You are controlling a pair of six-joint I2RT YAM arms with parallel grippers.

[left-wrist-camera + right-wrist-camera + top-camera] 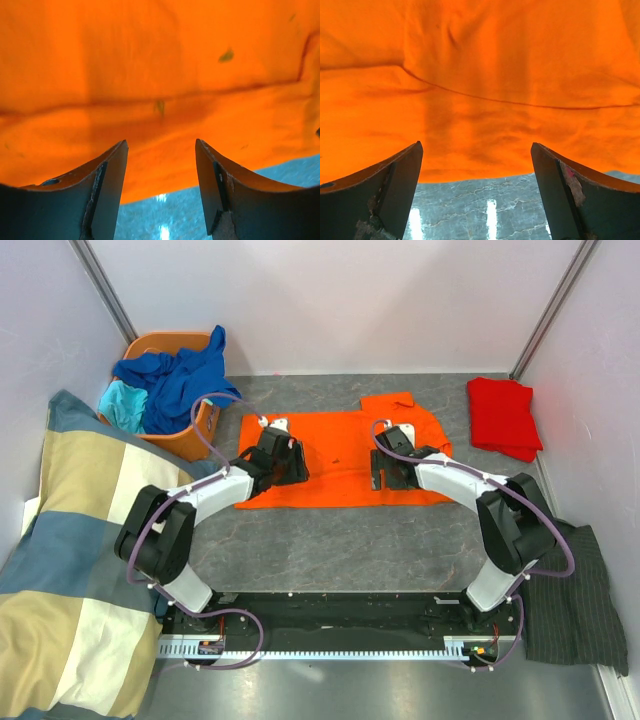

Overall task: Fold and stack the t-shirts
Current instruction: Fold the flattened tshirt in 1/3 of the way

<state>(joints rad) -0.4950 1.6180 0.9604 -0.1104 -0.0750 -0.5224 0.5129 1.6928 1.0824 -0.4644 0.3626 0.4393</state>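
A bright orange t-shirt [340,455] lies spread flat on the grey table, folded along its length. My left gripper [288,466] is open over the shirt's left part, and its near hem shows between the fingers in the left wrist view [161,142]. My right gripper [388,472] is open over the shirt's right part, above the near hem [476,144]. Neither holds anything. A red t-shirt [503,416] lies folded at the back right. Royal blue [175,375] and turquoise [125,403] shirts are heaped in a basket.
The orange basket [197,436] stands at the back left. A blue-cream-yellow checked blanket [65,570] covers the left side. A dark grey pinstriped cloth [572,592] lies at the near right. Bare grey table [340,545] shows between the orange shirt and the arm bases.
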